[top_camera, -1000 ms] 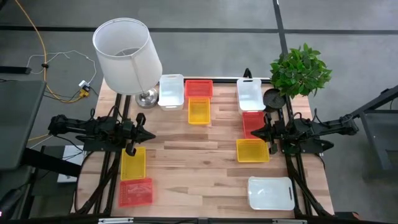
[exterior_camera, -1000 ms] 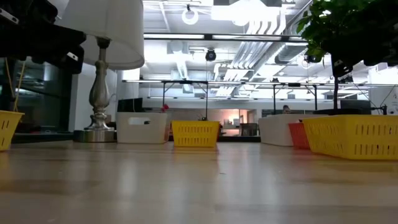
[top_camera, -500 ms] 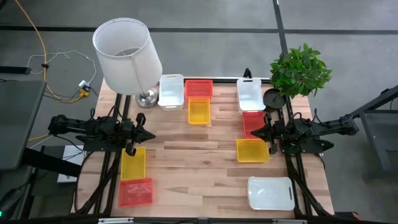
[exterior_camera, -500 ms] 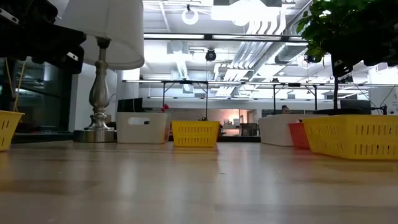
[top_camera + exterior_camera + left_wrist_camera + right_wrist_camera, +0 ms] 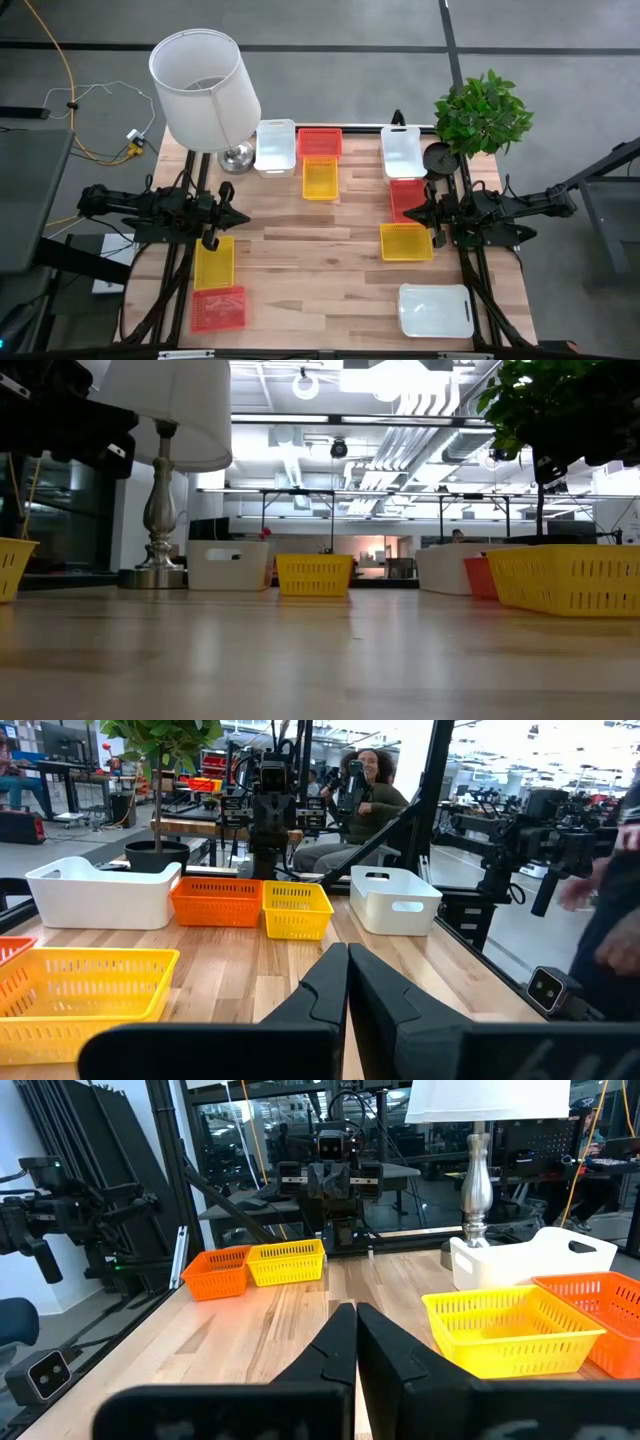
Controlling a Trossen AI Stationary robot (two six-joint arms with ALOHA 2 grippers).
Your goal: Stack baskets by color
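1. The left gripper hung at the table's nine o'clock edge, its fingers clenched together with nothing between them, pointing toward three o'clock.
2. The right gripper hung at the three o'clock edge, likewise clenched on nothing, pointing toward nine o'clock.
3. A yellow basket lay just under the left gripper toward six o'clock, and a red basket sat beyond it at about seven o'clock on the table.
4. At twelve o'clock a white basket stood beside the lamp; next to it a second red basket touched a second yellow basket.
5. Near one o'clock a second white basket sat by the potted plant, with a third red basket below it.
6. A third yellow basket lay just beside the right gripper; a third white basket rested at five o'clock.
7. No basket was stacked on another.
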